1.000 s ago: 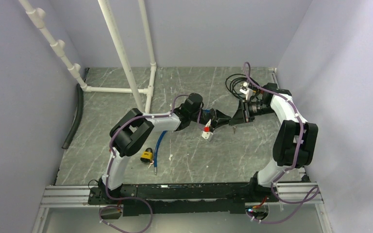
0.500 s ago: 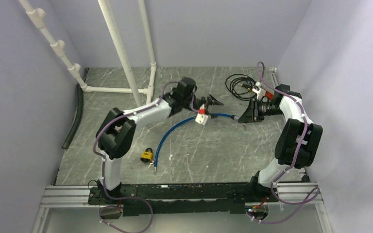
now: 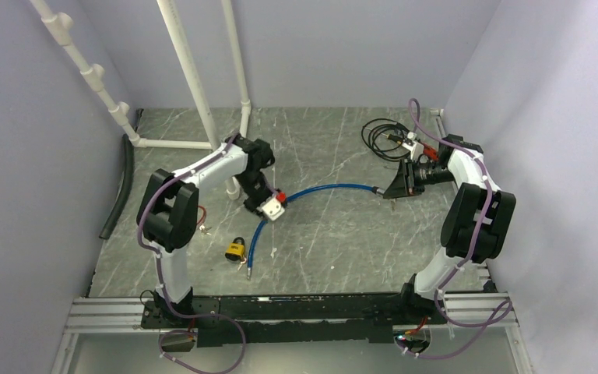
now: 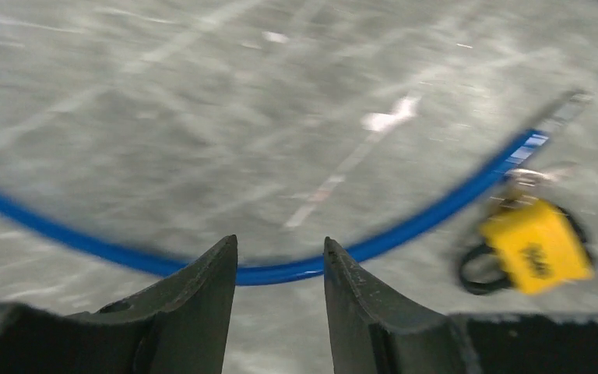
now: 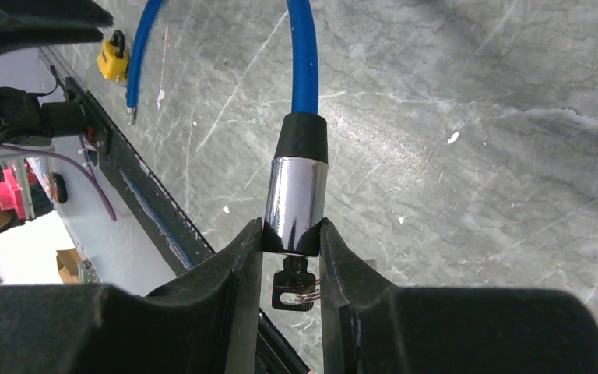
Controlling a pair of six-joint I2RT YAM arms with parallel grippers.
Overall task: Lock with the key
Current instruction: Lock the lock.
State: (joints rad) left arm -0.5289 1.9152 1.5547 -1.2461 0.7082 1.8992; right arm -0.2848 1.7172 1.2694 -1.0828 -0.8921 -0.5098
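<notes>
Cable lock: 1 item, blue, springy; its chrome barrel, slick, clamped between right gripper jaws. Key: small, apparently seated in barrel, just behind those jaws; pinch its head. Left gripper: jaws parted, empty, cable beyond tips.

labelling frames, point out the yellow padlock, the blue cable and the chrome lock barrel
yellow padlock (image 4: pixel 536 251), left wrist view, its yellow body
blue cable (image 3: pixel 327 187), top external view, mid arc
chrome lock barrel (image 5: pixel 296 204), right wrist view, its shiny sleeve

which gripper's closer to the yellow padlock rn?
Left. The left gripper hangs open over the blue cable, near the yellow padlock; the right gripper is far off, clamped on the cable's metal end.
</notes>
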